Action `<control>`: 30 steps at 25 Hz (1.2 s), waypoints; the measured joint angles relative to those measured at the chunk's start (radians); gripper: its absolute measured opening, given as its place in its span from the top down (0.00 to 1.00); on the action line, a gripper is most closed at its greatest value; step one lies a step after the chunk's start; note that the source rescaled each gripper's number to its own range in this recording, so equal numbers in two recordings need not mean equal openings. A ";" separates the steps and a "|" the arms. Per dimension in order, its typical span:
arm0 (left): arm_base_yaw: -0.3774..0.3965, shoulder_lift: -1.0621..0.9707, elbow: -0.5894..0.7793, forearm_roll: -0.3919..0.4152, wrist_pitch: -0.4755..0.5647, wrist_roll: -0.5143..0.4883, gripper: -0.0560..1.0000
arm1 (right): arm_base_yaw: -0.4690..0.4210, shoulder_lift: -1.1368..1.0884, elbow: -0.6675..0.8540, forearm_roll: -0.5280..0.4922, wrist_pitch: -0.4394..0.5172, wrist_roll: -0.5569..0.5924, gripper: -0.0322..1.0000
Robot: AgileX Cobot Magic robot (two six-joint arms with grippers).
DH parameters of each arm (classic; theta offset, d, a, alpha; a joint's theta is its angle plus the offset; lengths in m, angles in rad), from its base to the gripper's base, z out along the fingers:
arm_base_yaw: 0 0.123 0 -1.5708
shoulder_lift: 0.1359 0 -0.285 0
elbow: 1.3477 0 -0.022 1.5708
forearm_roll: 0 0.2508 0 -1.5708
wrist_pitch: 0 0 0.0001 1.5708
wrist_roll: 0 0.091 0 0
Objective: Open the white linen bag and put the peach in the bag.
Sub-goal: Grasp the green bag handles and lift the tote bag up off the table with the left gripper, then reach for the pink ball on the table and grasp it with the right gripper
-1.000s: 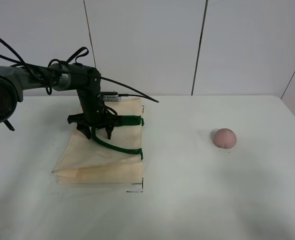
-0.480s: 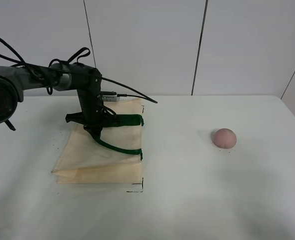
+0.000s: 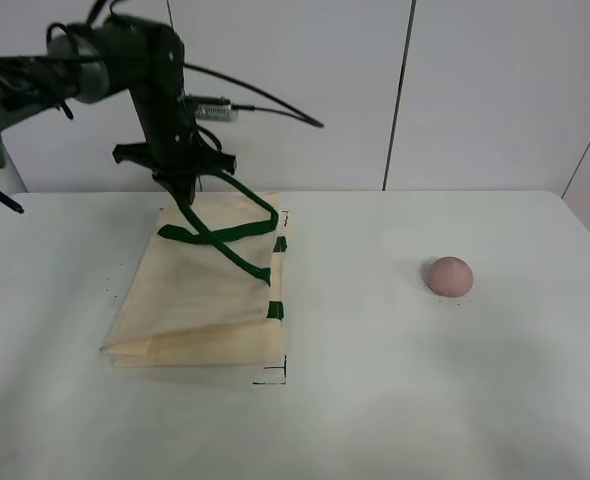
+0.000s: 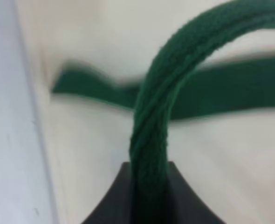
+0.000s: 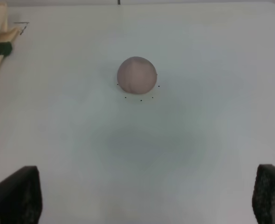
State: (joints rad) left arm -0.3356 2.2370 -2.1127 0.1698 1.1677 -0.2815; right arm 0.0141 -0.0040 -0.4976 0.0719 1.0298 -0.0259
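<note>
White table [image 3: 375, 410], panelled wall [image 3: 295, 90]: bag [image 3: 200, 300] near the left edge, its handle [image 3: 237, 196] pinched in the left gripper [image 3: 182, 188], peach [image 3: 448, 276] right of the middle, right gripper [image 5: 147, 196] jaws wide, mostly cut off.

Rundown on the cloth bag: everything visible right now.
The bag is cream cloth, rectangular, lying flat on the table, with folded layers showing at its near edge. Dark green tabs mark its right edge in the high view. One green strap is held up, pinched in the left gripper; more strap crosses the cloth below.
</note>
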 joint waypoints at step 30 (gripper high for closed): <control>0.000 -0.323 -0.057 -0.154 0.005 0.174 0.95 | 0.000 1.356 -0.540 0.029 -0.230 -0.082 0.00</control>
State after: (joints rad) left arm -0.3356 1.9139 -2.1694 0.0162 1.1722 -0.1079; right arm 0.0141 1.3516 -1.0375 0.1010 0.8001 -0.1083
